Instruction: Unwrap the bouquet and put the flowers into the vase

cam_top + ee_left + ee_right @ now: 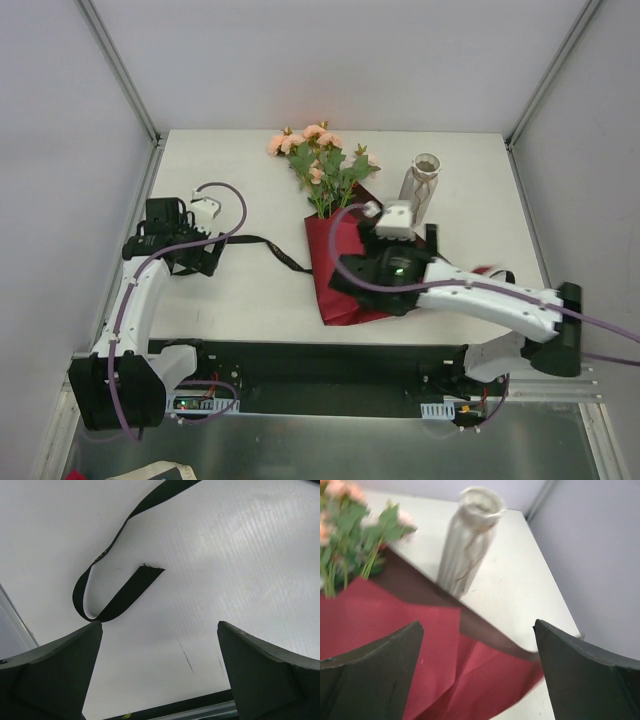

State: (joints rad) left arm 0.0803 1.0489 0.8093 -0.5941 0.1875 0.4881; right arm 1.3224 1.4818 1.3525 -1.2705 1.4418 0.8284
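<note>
left hand wide open, empty, by the black ribbon; right hand likewise, over red paper near the vase

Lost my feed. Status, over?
Left pincer open, right pincer open, both empty. Flowers lie on red paper, vase upright beside. Ribbon loose by left pincer.

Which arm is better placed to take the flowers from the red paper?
Right. The right gripper, open, hangs over the red paper, with flowers and vase just ahead. The left gripper, also open, is off to the side above the black ribbon.
</note>
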